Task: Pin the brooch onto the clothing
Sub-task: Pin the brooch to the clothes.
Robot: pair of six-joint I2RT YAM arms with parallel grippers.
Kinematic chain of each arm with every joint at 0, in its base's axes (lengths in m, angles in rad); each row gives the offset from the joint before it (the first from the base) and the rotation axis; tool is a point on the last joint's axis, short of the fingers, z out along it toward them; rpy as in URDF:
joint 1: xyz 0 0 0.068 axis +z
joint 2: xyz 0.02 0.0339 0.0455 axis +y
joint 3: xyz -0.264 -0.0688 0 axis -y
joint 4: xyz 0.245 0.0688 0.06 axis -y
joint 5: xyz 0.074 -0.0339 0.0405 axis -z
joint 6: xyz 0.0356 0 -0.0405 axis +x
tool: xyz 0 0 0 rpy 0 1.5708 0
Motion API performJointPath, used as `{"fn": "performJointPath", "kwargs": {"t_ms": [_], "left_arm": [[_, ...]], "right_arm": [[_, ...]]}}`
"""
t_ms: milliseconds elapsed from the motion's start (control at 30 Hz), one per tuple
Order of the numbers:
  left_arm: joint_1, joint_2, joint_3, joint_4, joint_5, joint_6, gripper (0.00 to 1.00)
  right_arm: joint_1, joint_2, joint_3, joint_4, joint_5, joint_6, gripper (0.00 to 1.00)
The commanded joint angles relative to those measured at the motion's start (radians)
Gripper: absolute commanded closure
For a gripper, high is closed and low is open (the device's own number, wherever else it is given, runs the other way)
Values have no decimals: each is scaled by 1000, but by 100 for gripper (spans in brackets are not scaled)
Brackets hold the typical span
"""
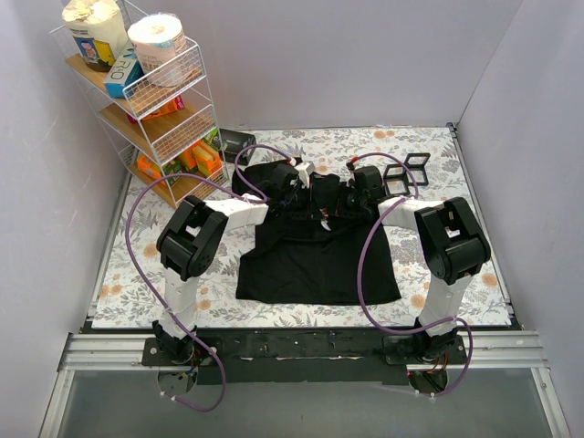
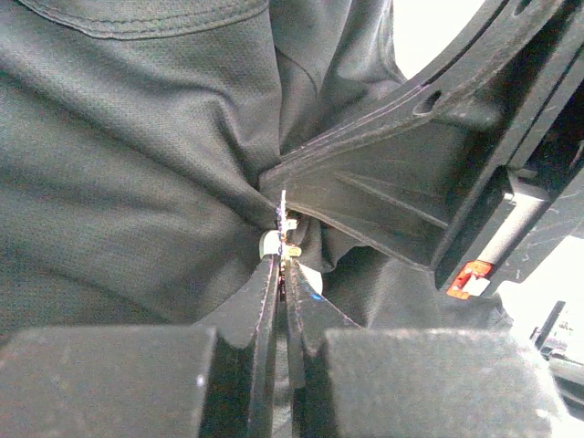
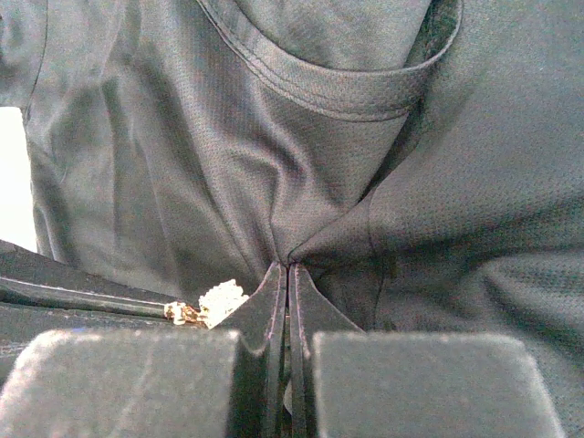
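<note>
Left wrist view: left gripper [image 2: 284,262] pinches the brooch [image 2: 279,240]; right gripper [image 3: 289,272] pinches the shirt [image 3: 274,137]. Hold the cloth taut and push straight.

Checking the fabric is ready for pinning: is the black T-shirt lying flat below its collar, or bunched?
Bunched: the T-shirt puckers into folds converging at the right gripper, shut on it below the collar seam.

From here I see a white wire rack [image 1: 173,119] holding paper rolls [image 1: 157,41] far left, and two black square frames [image 1: 406,169] on the floral-covered bench [image 1: 421,269].
</note>
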Motion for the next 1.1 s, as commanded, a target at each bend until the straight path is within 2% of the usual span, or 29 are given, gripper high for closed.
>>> {"fn": "performJointPath", "kwargs": {"t_ms": [0,133,300,733,1067], "left_arm": [[-10,-9,-24,-40,-26,30,100],[-12,-10,-21,-95,-79,63,100],[-13,16,-6,-97,-48,58,100],[-12,41,-46,51,88,-45,100],[-15,47,-63,104,119,-83,100]], "right_arm": [[14,10,55,35,3,9,99],[14,16,55,34,6,9,99],[17,24,56,31,6,9,99],[26,44,71,15,3,6,99],[54,56,98,12,-5,17,99]]}}
